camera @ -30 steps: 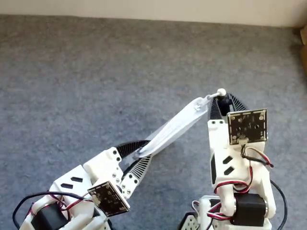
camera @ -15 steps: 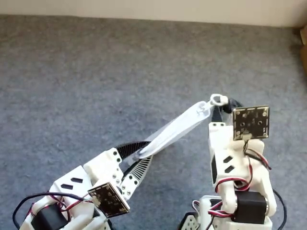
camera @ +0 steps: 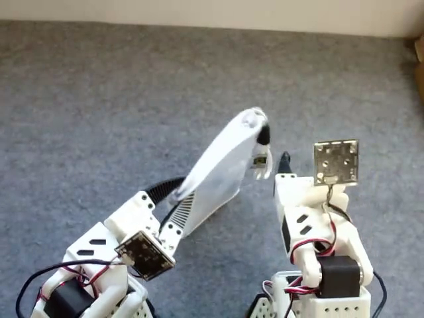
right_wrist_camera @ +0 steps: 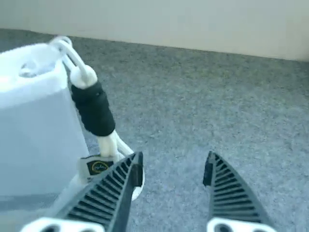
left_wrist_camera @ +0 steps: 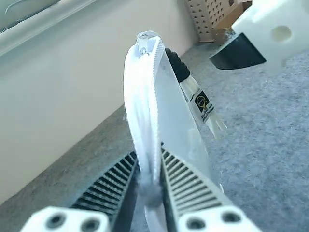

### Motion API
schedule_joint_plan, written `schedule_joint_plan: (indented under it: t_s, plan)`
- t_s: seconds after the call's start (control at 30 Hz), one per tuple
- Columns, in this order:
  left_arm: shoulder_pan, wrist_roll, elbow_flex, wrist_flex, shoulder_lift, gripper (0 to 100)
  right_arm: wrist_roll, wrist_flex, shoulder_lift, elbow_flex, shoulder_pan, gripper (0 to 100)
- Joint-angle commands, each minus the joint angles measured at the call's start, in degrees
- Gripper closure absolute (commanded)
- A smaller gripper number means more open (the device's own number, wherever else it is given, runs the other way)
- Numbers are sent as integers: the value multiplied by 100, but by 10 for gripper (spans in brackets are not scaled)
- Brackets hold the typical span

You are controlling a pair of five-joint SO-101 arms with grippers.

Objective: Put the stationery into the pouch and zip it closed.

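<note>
Stretching beneath the pouch [camera: 218, 165], grey carpet [camera: 99, 86], pale wall [camera: 199, 10]

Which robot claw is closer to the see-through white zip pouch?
Left. The left claw is clamped on one end of the translucent white pouch, holding it off the carpet. The right claw is open, just beside the black-and-white zipper pull at the other end.

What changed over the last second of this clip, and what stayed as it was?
The right end effector let go of the zipper pull and drew back; it is now open beside it. The pouch, no longer stretched between the arms, swung away from the right arm, its pull dangling. The left end effector stayed shut on the pouch's other end.
</note>
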Motion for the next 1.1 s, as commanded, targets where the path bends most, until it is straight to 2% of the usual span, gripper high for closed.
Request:
schedule_joint_plan:
  t_s: [0.0, 0.13, 0.23, 0.47, 0.63, 0.9, 1.07]
  plan:
    - [-426, 185, 136, -202, -57, 912, -53, -13, 119, -31, -233, 807]
    - [-1015, 1169, 549, -747, -57, 787, -53, -13, 119, -22, -330, 807]
    - [-1508, 1495, 787, -1187, -48, 773, -53, -13, 119, -13, -330, 807]
    - [-1763, 1582, 936, -1407, -48, 773, -35, -866, 119, 725, -330, 807]
    - [-1780, 1582, 936, -1407, -48, 773, -53, -637, 119, 866, -338, 807]
    - [-2167, 1591, 980, -1556, -48, 773, -53, -593, 119, 848, -382, 807]
    - [-2308, 1582, 1349, -2075, -48, 773, -53, -593, 119, 848, -382, 807]
